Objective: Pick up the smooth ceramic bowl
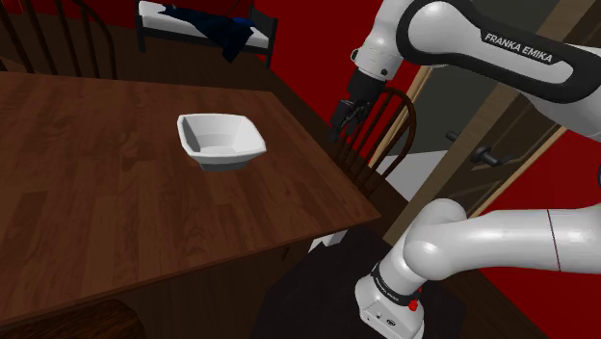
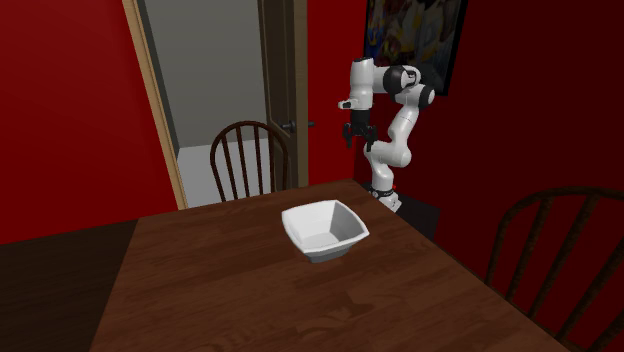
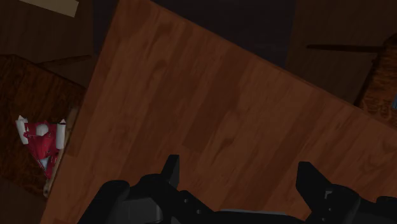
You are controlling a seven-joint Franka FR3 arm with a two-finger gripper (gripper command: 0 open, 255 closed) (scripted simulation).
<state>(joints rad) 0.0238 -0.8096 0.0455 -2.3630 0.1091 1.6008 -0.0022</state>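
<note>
White and glossy, the bowl [image 1: 222,142] sits on the wooden table [image 1: 87,212], well apart from my gripper [image 3: 238,167], fingers spread and empty. Pinching its sloped rim off-centre could let it slip.

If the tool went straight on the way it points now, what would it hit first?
Probably bare wood of the table, not the white bowl; the open tool hangs near the table's edge, so depth is uncertain.

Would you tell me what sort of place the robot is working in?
Probably a home dining room: a wooden table holding a white bowl, spindle-back chairs beside it, and a doorway in red walls.
</note>
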